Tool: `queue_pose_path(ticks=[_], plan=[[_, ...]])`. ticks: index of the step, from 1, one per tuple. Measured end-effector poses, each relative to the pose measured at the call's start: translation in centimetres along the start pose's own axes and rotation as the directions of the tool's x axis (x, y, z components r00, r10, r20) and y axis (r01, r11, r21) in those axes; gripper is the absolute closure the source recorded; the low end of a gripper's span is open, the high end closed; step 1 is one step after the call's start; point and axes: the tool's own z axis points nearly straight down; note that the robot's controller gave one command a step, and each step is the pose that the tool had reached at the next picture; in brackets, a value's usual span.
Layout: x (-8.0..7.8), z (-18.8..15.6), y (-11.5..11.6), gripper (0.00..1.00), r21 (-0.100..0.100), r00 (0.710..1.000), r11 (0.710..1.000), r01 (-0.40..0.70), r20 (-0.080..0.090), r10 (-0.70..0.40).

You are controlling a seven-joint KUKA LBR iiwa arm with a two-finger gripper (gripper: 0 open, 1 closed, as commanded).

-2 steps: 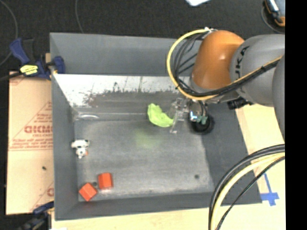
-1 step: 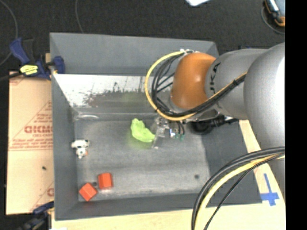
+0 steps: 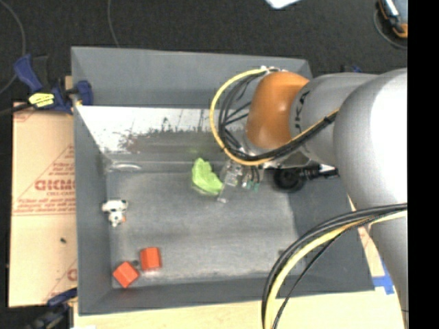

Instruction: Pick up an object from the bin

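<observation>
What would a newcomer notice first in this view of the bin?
The big grey arm with its orange cover reaches in from the right, its gripper close beside a crumpled green thing at the bin's back middle. Two orange blocks lie in the near left corner, and a small white toy by the left wall.

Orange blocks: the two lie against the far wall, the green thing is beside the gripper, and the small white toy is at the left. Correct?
No. The camera view shows the orange blocks in the near left corner. The green thing beside the gripper and the small white toy at the left are as stated.
</observation>
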Motion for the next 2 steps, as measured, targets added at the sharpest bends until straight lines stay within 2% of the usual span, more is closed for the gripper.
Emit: queue_pose_path(ticks=[1,2], plan=[[3.6,-0.21,4.07,1.0,-0.002,0.988,0.988,0.155,-0.009,-0.155],[3.6,-0.21,4.07,1.0,-0.002,0.988,0.988,0.155,-0.009,-0.155]])
